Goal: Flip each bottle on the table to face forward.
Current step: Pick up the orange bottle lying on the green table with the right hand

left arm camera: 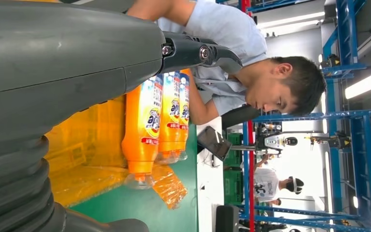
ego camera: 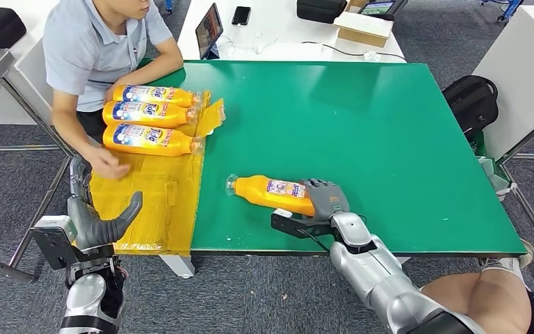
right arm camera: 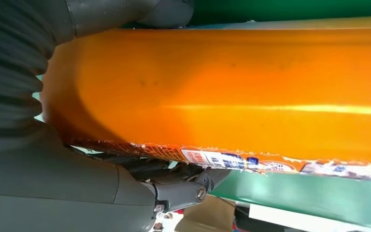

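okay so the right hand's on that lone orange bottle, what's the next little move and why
Probably lift the bottle off the table: the right hand grips its base end, it lies on the green table, and its small-print label faces up, unlike the three bottles showing their front labels.

Four orange bottles show in the head view: three bottles (ego camera: 149, 116) side by side on one yellow sheet (ego camera: 146, 198) at left, and one lone bottle (ego camera: 272, 192) at lower centre.

You see silver jointed arms (ego camera: 379, 275) ending in dark grey many-fingered hands (ego camera: 325, 198) with ribbed grey wrist covers (right arm camera: 9, 82).
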